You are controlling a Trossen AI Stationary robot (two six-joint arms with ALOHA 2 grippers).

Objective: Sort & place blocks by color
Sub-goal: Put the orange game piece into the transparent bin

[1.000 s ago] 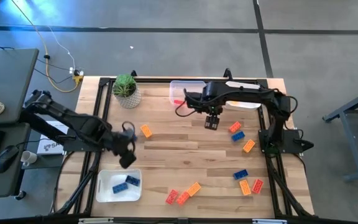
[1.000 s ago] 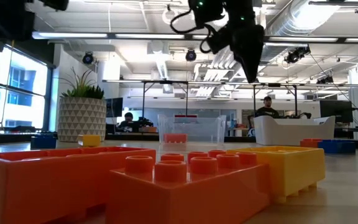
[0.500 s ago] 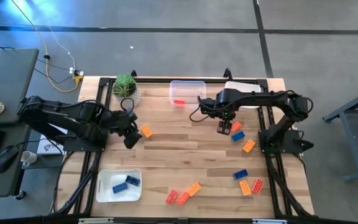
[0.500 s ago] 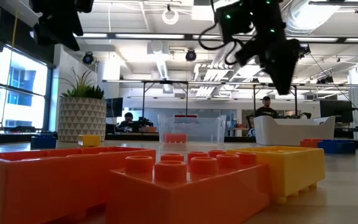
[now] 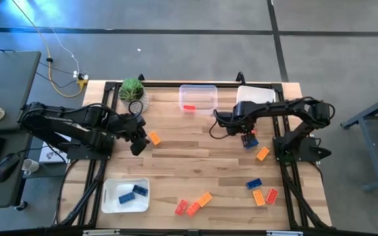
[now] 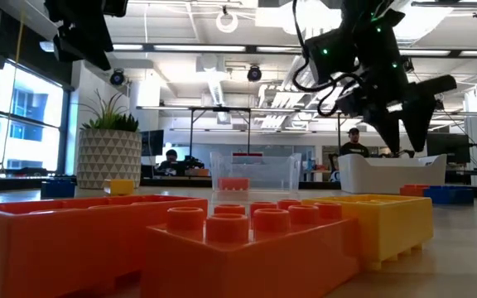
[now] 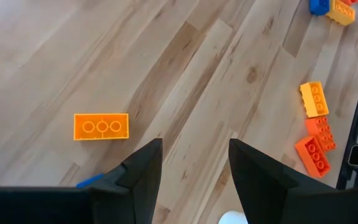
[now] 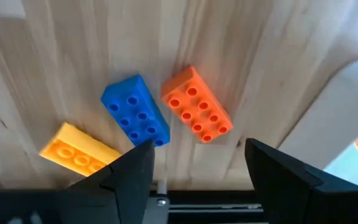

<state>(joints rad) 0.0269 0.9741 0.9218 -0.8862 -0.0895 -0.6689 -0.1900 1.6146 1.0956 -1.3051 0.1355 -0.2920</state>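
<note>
Nearest the low camera, an orange brick (image 6: 251, 248) and a yellow brick (image 6: 383, 217) lie on the worktop (image 5: 195, 164), filling the foreground. On the front edge in the high view sit a red-and-orange cluster (image 5: 193, 204) and, toward the right, a blue, orange and red trio (image 5: 261, 191). The white tray (image 5: 125, 195) at front left already holds blue blocks (image 5: 133, 192).

Farther in, the left pincer (image 5: 136, 141) hovers just beside a lone orange block (image 5: 155, 138); its fingers (image 7: 143, 168) stand partly open and hold nothing, with that block (image 7: 101, 126) lying flat ahead of them.

The right pincer (image 5: 245, 134) hangs over a red block (image 8: 196, 104) and a blue block (image 8: 135, 111) that lie almost touching, an orange one (image 8: 79, 149) close by. Its fingers (image 8: 129, 171) are spread wide and empty.

At the back stand a clear tray (image 5: 198, 97) with one red block (image 5: 189, 107), a second white tray (image 5: 253, 96) and a potted plant (image 5: 132, 92).

These bricks look light, rigid and smooth-sided, so they should lift easily but may skid or twist if pinched off-centre. The best hold is probably across the two long flat sides at mid-length, studs up. The red and blue pair lie so close that a finger may nudge the neighbour.
</note>
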